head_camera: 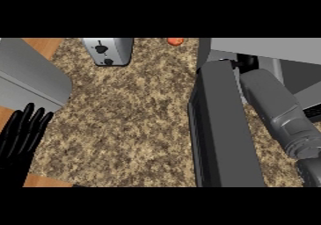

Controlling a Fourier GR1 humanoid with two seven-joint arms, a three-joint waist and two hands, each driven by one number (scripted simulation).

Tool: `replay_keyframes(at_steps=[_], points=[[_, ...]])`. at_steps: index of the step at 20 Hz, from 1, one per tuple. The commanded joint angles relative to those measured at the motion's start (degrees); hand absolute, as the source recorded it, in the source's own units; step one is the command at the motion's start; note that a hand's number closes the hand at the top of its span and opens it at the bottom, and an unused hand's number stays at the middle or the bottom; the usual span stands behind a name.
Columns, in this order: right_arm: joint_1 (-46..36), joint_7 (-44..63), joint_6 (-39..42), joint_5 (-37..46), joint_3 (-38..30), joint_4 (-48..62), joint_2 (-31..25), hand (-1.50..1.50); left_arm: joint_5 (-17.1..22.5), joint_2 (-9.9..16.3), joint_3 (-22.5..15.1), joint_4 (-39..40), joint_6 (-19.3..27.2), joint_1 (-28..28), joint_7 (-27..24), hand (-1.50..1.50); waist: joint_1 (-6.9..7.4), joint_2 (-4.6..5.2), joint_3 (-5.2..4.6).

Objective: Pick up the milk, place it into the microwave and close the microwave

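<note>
The microwave [266, 47] stands at the right of the counter. Its dark door [222, 127] is swung open and I see it edge-on, running from the middle down to the view's lower edge. My right forearm [279, 110] reaches past the door into the microwave's opening. Only a dark bit of my right hand [248, 61] shows at the mouth of the opening. The milk is not visible; I cannot tell whether it lies behind the door or the hand. My left hand [20, 140] rests open at the lower left, fingers up, holding nothing.
A silver toaster [109, 50] stands at the back of the speckled counter [124, 123]. A small orange-red thing [176, 41] lies at the back edge. A large grey rounded panel [26, 74] fills the upper left corner.
</note>
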Motion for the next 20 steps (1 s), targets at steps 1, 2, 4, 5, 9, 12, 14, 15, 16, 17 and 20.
replay_keyframes(at_steps=[1, 2, 4, 5, 9, 12, 14, 15, 16, 17, 20], points=[[-1.2, 2.3, 0.3, -2.1, -2.0, 0.0, 2.5, -1.5, -0.4, 0.0, -0.4, 0.2, 0.0, -1.0, -0.2, -1.5, 0.68, 0.06, -0.24], [-1.4, 2.6, 0.0, -2.2, -2.3, 0.0, 2.7, -1.5, -1.7, -0.8, -1.7, -0.2, 0.8, -1.4, 0.4, -1.5, 0.35, 0.02, -0.2], [-1.1, 2.1, 1.6, -1.8, -2.0, 0.0, 1.1, -1.5, -2.3, -1.4, -2.2, 0.0, 1.2, -0.9, 0.5, -1.5, 0.1, -0.05, -0.21], [-0.3, 1.8, 0.5, -2.2, -2.4, 0.1, 2.6, -1.5, -2.7, -1.0, -2.4, -0.4, 0.8, -0.6, 0.4, -1.5, 0.0, -0.36, -0.23], [0.7, 0.7, 1.5, -2.0, -2.4, -0.2, 0.5, -1.5, -3.4, -1.9, -3.0, -0.8, 1.3, -0.3, -0.4, -1.5, -0.17, -0.37, -0.24], [0.9, 0.7, 2.6, -1.8, -2.3, -0.1, 0.4, -1.5, -5.2, -3.6, -5.3, 0.8, 1.6, 0.6, -1.1, -1.5, -1.14, -0.68, -0.34], [2.1, -0.5, 2.4, -2.5, -3.0, -0.4, 0.9, -1.5, -6.5, -3.9, -6.7, -0.5, 2.5, -0.2, 0.2, -1.5, -1.36, -0.46, -0.19], [2.4, -0.5, 4.2, -2.0, -2.5, -0.3, -0.8, -1.5, -5.8, -3.5, -4.8, 0.1, 2.7, -0.7, -0.5, -1.5, -2.15, -0.89, -0.3], [2.7, -1.1, 5.3, -2.4, -2.9, -0.6, -1.0, -1.5, -5.5, -3.5, -5.9, -1.1, 1.5, 1.3, -1.2, -1.5, -1.03, -0.8, -0.25], [3.5, -1.5, 6.4, -2.0, -2.5, -0.3, -0.8, -1.5, -6.2, -4.0, -7.1, -1.2, 2.6, 1.7, -0.6, -1.5, -1.48, -0.91, -0.24], [3.8, -2.0, 9.9, -2.9, -3.4, -0.8, -1.4, -1.5, -6.1, -4.0, -7.4, -1.0, 3.0, 0.7, -0.7, -1.5, -2.28, -1.14, -0.24]])
